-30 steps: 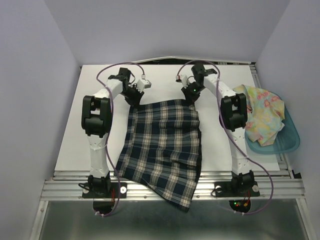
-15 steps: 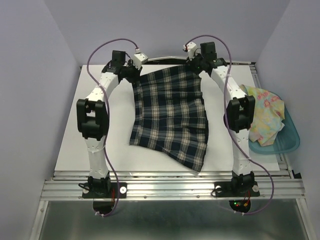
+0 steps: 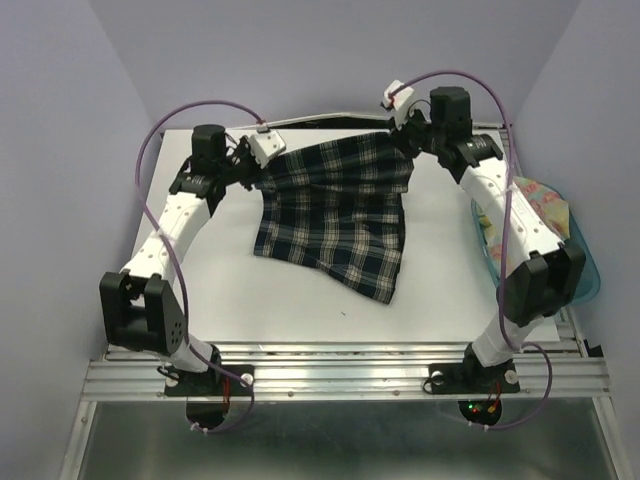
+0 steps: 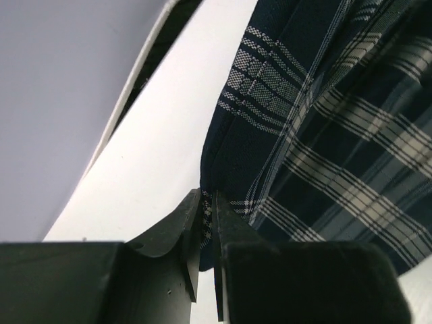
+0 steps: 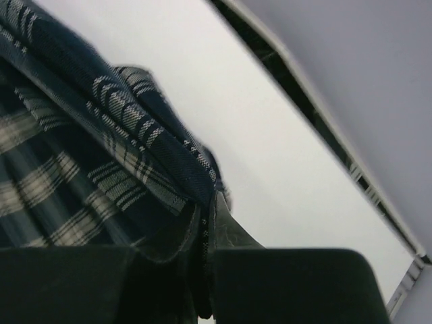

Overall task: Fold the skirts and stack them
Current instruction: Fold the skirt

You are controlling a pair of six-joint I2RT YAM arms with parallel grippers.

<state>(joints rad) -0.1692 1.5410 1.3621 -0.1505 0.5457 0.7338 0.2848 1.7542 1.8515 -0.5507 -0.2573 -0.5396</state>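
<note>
Plaid skirt [image 3: 335, 215]: unfolded, top corners pinched in left gripper [image 4: 208, 209] and right gripper [image 5: 206, 229], hung at counter's [image 3: 230, 290] 12 o'clock, hem trailing to centre; floral skirt [image 3: 546, 200] in bin [image 3: 588, 268], 3 o'clock; folding, stacking outstanding.

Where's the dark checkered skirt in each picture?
Top external: the plaid skirt spreads across the far middle of the white table.
Left wrist: it fills the right side, corner in the left gripper.
Right wrist: it fills the left, corner in the right gripper.
Shared landmark: that white table.
</note>
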